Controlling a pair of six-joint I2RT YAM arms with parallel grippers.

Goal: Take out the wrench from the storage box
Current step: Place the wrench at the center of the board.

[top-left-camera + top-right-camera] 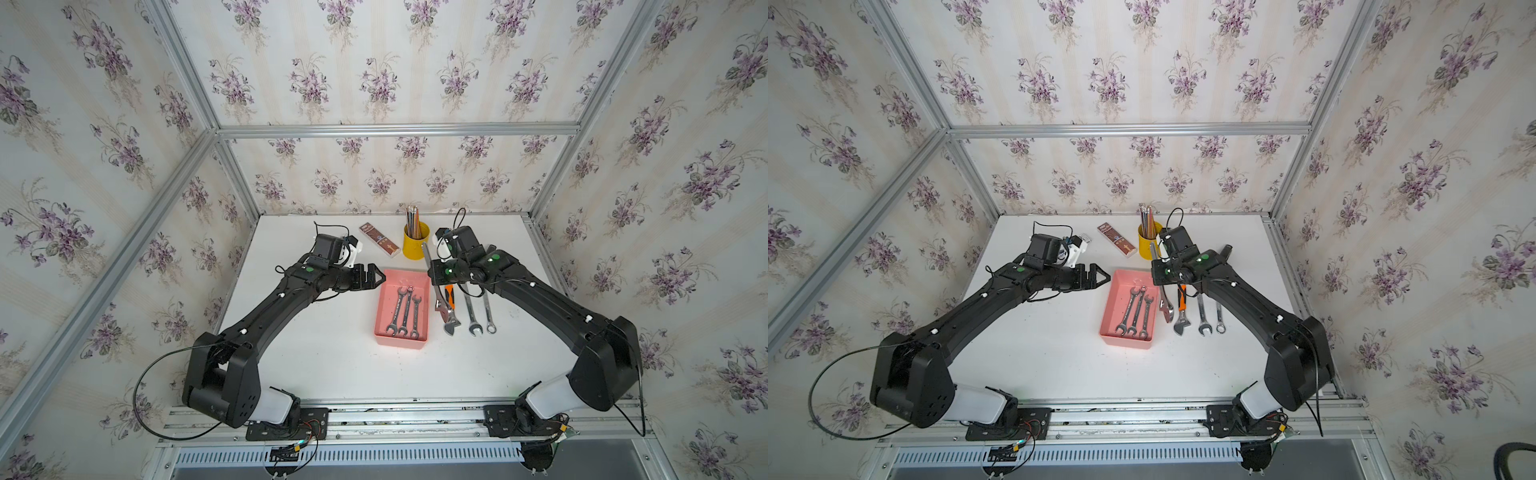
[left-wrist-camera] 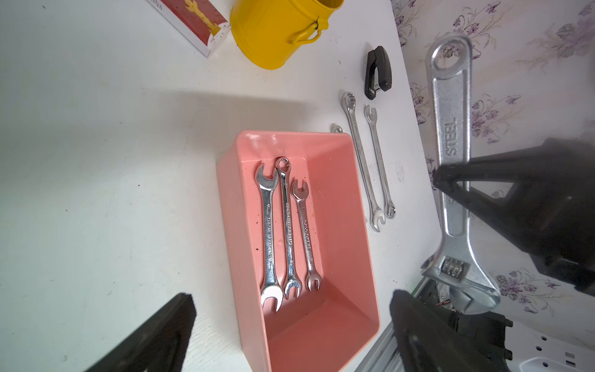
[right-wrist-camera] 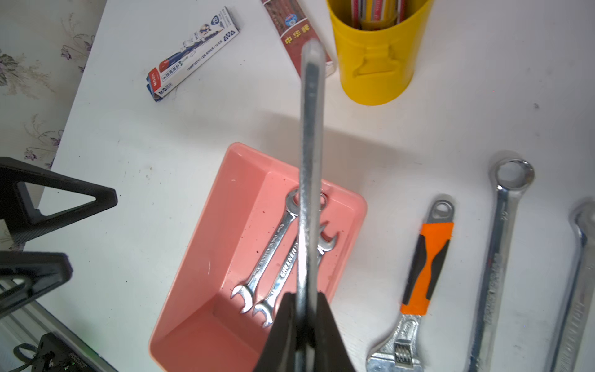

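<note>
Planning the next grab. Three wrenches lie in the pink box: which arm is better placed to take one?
Probably left. The left pincer is open, empty, beside the storage box holding the three wrenches; the right pincer is shut on a silver adjustable wrench.

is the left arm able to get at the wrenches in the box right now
Probably yes. The left tool is open beside the far corner of the box, with nothing over the three wrenches in it. The right tool holds an adjustable wrench up at the other side, seemingly clear.
</note>
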